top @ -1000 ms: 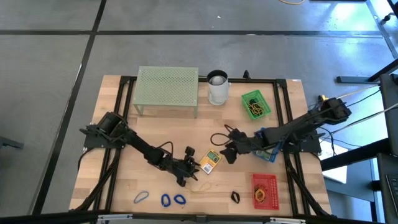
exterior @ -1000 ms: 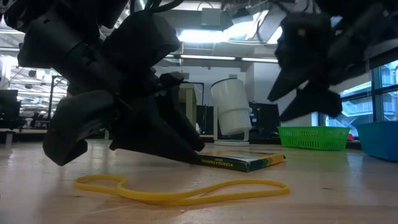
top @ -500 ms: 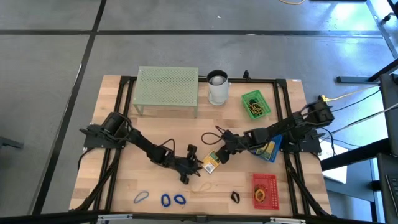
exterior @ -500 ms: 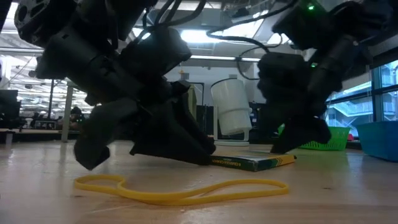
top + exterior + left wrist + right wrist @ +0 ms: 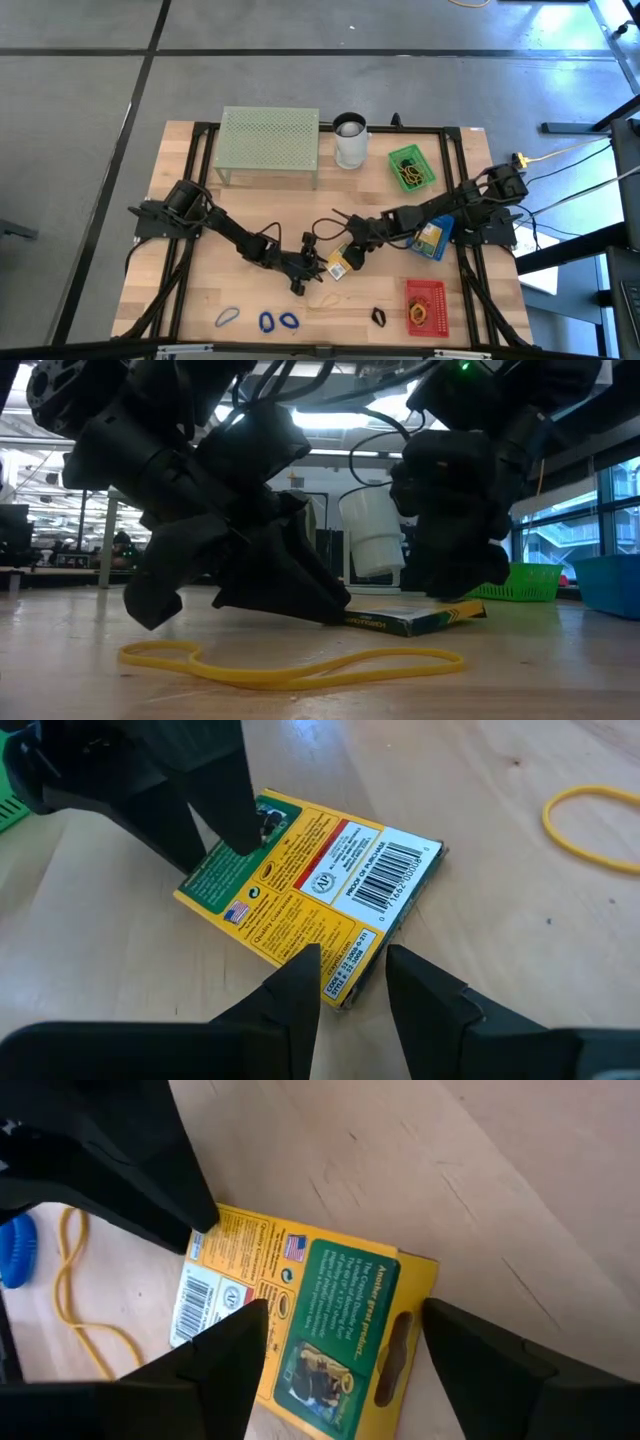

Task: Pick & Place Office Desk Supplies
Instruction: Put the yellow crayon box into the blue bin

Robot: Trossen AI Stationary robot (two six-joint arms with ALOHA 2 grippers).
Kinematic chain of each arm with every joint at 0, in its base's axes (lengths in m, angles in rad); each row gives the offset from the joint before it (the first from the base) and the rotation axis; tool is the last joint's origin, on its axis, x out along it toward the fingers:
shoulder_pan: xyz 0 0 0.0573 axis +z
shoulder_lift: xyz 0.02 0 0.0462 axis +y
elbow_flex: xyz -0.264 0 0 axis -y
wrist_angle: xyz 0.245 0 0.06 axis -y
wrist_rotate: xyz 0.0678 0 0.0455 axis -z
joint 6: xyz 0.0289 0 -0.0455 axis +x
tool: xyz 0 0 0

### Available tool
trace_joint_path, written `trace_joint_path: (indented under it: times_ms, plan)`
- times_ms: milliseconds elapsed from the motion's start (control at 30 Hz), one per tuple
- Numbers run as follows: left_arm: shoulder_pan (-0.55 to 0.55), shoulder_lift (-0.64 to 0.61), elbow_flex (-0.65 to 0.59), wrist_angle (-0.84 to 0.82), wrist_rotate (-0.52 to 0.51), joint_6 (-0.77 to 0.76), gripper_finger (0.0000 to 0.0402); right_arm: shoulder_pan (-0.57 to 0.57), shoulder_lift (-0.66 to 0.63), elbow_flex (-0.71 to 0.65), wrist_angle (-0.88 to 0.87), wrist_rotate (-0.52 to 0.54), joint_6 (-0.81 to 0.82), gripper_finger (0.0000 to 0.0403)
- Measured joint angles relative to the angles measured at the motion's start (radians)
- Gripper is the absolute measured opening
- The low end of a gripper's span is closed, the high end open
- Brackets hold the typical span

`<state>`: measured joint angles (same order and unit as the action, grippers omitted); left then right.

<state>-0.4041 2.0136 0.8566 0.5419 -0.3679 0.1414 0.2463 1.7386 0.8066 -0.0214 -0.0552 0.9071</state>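
Observation:
A yellow card pack with a green end lies on the wooden table near its middle. My left gripper comes from the table's left and is part open around the pack's barcode corner. My right gripper comes from the right and stands open over the pack's green end, one finger on either side. Seen from the left wrist, one right fingertip stands at the green end; I cannot tell whether it touches. My left gripper has the pack's corner at the barcode end between its two fingertips. The fingers slant down from the table's left. The pack lies flat, back side up, on the table.
A yellow rubber band lies just in front of the pack. Three blue bands and a black binder clip lie near the front edge. Red, blue and green baskets stand at the right. A white cup and a mesh stand are at the back.
My right gripper has gone toward the table's left and down to the pack, tipping more steeply, and has stayed open. The pack has slid slightly along the table with my left gripper's fingers on it.

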Motion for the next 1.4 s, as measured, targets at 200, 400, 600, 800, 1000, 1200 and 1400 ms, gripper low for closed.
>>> trace_joint_path:
  times_ms: [200,400,600,800,1000,1200,1400]
  plan:
    - [0.006,0.000,0.000,0.001,0.004,-0.003,0.0111,0.000,0.003,0.000,0.010,-0.030,0.008,0.0268]
    - [0.013,0.000,0.000,0.003,0.004,-0.063,0.0111,-0.002,0.025,0.004,0.030,-0.062,0.043,0.0268]
    - [0.013,0.000,0.000,0.002,0.002,-0.066,0.0111,-0.002,0.032,0.004,0.047,-0.068,0.054,0.0268]
    - [0.012,0.000,-0.001,0.002,0.005,-0.067,0.0111,-0.002,0.036,0.000,0.089,-0.104,0.054,0.0268]
    - [0.012,0.000,-0.001,0.002,0.005,-0.068,0.0111,-0.002,0.037,0.000,0.093,-0.112,0.054,0.0268]
    - [0.012,0.000,-0.001,0.001,0.003,-0.068,0.0109,-0.002,0.037,0.000,0.093,-0.114,0.054,0.0258]
    - [0.012,0.000,-0.001,0.000,0.001,-0.068,0.0108,-0.002,0.039,-0.001,0.091,-0.114,0.055,0.0208]
